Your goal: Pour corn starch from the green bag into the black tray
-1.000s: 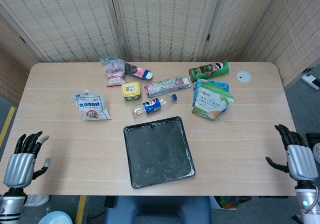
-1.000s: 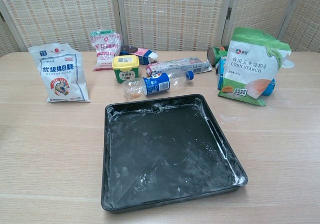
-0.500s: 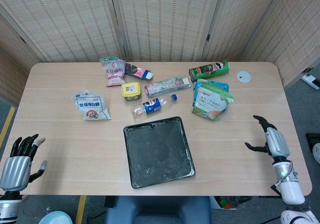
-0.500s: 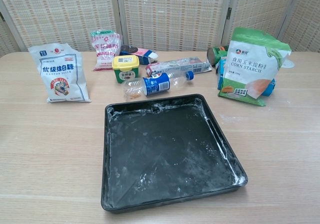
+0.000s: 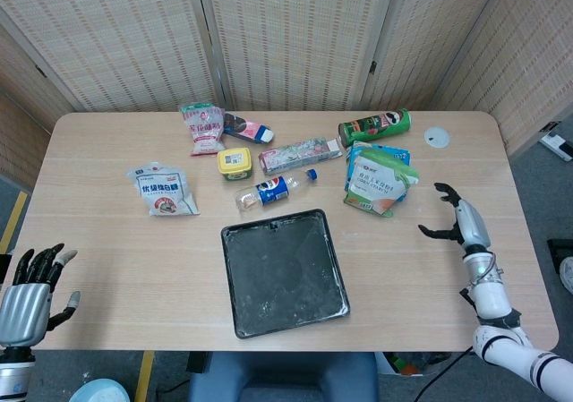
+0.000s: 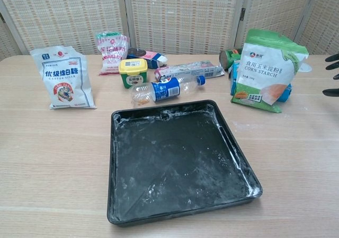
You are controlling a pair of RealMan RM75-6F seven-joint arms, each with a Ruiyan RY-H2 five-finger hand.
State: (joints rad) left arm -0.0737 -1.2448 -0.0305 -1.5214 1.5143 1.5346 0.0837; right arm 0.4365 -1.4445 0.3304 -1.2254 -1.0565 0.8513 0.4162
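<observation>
The green corn starch bag (image 5: 379, 183) (image 6: 267, 71) stands upright at the right of the table, leaning against a blue pack behind it. The black tray (image 5: 283, 271) (image 6: 175, 159), dusted with white powder, lies in the middle near the front edge. My right hand (image 5: 458, 220) hovers over the table to the right of the bag, fingers spread, holding nothing; only its dark fingertips (image 6: 332, 75) show at the chest view's right edge. My left hand (image 5: 25, 297) hangs beyond the table's front left corner, fingers apart and empty.
A white sugar bag (image 5: 162, 190), a pink bag (image 5: 202, 128), a yellow tub (image 5: 235, 162), a plastic bottle (image 5: 276, 190) lying down, a flat wrapped pack (image 5: 301, 154) and a green can (image 5: 374, 126) on its side crowd the table's far half. A white disc (image 5: 436, 136) lies far right.
My right hand has come down from beyond the table's front right edge and moved in over the table toward the green bag. My left hand has stayed nearly still at the left corner.
</observation>
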